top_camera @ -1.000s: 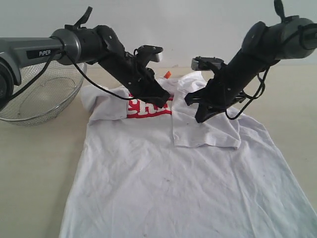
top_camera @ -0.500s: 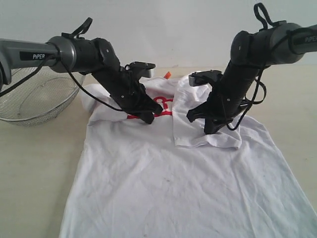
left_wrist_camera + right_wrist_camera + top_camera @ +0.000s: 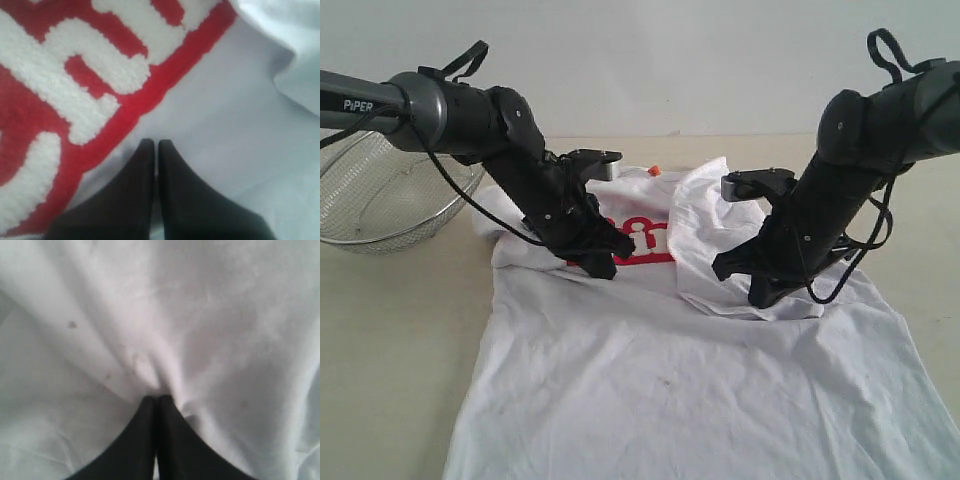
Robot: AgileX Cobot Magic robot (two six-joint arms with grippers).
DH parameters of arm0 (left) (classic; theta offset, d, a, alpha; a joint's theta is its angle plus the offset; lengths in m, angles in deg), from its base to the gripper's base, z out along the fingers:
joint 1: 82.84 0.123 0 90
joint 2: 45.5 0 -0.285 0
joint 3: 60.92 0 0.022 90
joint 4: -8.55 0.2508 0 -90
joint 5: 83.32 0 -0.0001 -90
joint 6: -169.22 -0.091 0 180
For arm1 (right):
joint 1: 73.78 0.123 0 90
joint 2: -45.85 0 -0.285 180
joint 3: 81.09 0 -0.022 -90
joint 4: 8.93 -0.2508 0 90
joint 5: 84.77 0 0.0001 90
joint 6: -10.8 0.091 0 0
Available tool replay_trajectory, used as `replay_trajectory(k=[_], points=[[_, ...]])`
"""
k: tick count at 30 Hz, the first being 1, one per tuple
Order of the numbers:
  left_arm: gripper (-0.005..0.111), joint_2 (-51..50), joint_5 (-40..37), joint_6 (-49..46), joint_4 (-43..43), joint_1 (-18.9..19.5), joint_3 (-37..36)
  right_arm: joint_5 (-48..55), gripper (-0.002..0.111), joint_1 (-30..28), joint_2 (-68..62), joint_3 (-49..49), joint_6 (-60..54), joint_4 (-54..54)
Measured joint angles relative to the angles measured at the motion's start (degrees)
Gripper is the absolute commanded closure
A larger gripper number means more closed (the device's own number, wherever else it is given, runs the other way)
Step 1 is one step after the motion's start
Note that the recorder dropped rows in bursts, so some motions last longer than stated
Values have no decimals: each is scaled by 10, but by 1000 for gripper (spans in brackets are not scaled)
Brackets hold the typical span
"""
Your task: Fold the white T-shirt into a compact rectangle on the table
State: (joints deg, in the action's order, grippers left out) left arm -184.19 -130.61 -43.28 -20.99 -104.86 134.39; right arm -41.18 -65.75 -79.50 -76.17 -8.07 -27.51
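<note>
The soft white short-sleeved T-shirt (image 3: 650,380) lies flat on the pale beige wood-grain bench (image 3: 390,330), collar at the far edge and hem toward the exterior camera. A silver wire-mesh basket (image 3: 380,205) stands apart on the left.

**Gripper condition**
- Left gripper (image 3: 603,266): jaws closed tip to tip, resting on the cloth just beside the lower border of the red chest lettering (image 3: 638,240). Whether fabric is caught between them cannot be told.
- Right gripper (image 3: 757,295): jaws closed on a pucker of white cloth. It holds the folded-in sleeve flap (image 3: 710,230) that lies over the chest.

**Step in hand (judged):** folding the sleeves and sides inward, an early stage. The body of the shirt is not yet folded.

**Recommended procedure**
1. Confirm that the left gripper actually grips cloth before pulling; re-pinch if it only presses.
2. Move both grippers at a matched pace and height, so that the creases run parallel to the shirt's long axis.
3. Keep the lift low. A high lift would probably drag the lower layer and skew the shirt.
4. Lay each flap flat before releasing, so that it does not bunch.
</note>
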Motion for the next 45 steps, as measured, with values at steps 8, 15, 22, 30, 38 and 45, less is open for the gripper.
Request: replay_trajectory(k=[8, 15, 22, 30, 38, 45], points=[[102, 26, 43, -119, -92, -2, 14, -56, 108, 0, 34, 17, -21, -20], [102, 26, 98, -183, -154, -23, 90, -112, 108, 0, 45, -2, -20, -25], [102, -61, 102, -188, -178, -46, 186, -151, 108, -15, 45, -7, 29, 4], [102, -83, 30, -109, -102, -72, 187, -127, 108, -43, -22, -158, 3, 6], [102, -83, 24, -71, -60, -75, 150, -48, 108, -43, -146, -355, -3, -59], [102, -83, 28, -53, -56, -76, 150, -13, 108, -43, -222, -450, 58, -59]])
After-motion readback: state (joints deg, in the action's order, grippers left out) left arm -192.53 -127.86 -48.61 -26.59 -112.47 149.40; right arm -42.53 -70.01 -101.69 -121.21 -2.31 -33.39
